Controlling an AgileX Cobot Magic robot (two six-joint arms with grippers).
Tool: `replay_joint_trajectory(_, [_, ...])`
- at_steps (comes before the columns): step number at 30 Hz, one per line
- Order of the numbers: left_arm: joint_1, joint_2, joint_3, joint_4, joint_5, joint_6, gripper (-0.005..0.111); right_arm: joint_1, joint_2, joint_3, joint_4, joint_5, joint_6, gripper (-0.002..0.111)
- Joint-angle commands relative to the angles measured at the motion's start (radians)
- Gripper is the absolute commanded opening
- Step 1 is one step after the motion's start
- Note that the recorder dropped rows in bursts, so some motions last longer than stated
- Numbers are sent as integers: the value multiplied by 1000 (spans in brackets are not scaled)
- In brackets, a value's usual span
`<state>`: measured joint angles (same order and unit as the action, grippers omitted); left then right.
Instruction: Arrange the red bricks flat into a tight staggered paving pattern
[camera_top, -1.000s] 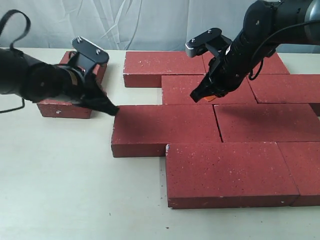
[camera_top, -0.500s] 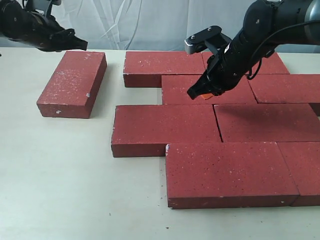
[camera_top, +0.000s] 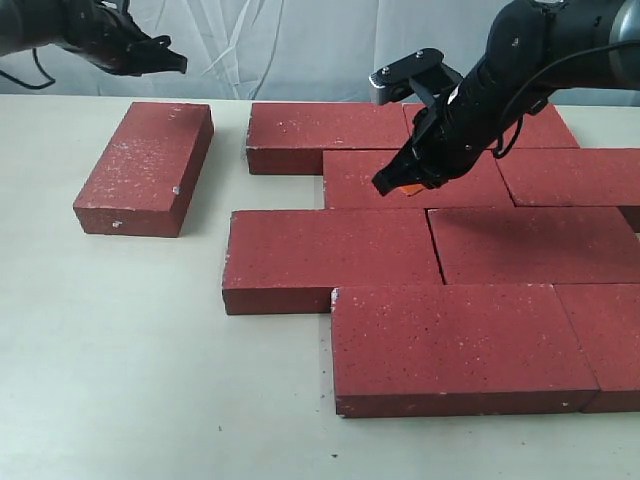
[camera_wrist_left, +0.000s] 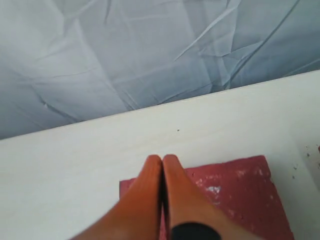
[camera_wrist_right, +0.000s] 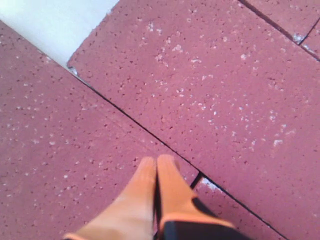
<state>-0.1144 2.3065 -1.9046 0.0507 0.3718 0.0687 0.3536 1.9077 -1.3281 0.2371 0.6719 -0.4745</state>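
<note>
The exterior camera looks down over the whole counter (camera_top: 120, 330). Wrist cameras peer close past the left pincer (camera_wrist_left: 162, 159) and right pincer (camera_wrist_right: 156, 161), sharing its red bricks (camera_top: 330, 258).

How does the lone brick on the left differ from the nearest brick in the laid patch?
The lone brick sits apart on the table, touching no other; the nearest brick butts against neighbours behind and beside it. The lone brick's long side runs away from the camera; the nearest brick's runs across the view. Both lie flat, dark red with white flecks.
</note>
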Motion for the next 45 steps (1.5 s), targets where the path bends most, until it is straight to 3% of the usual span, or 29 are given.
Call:
replay_joint_trajectory(1, [-6,129,-167,12,91,-5,0,-3,-7,-2,5,-15,-2,-1])
replay_joint_trajectory(6, [-8,221,-294,11,104,-5,0,-3,-7,-2,8,-17,-2,-1])
replay_joint_trajectory(13, [-8,285,-378,7,105,-5,0,-3,-7,-2,8,-17,-2,-1])
replay_joint_trajectory(27, [-8,325,-398,-20,133,-5,0,-3,-7,-2,15,-15,-2,-1])
replay_joint_trajectory(45, [-8,288,-432,-17,499,95,0,-3,-7,-2,15,-20,-11,-1])
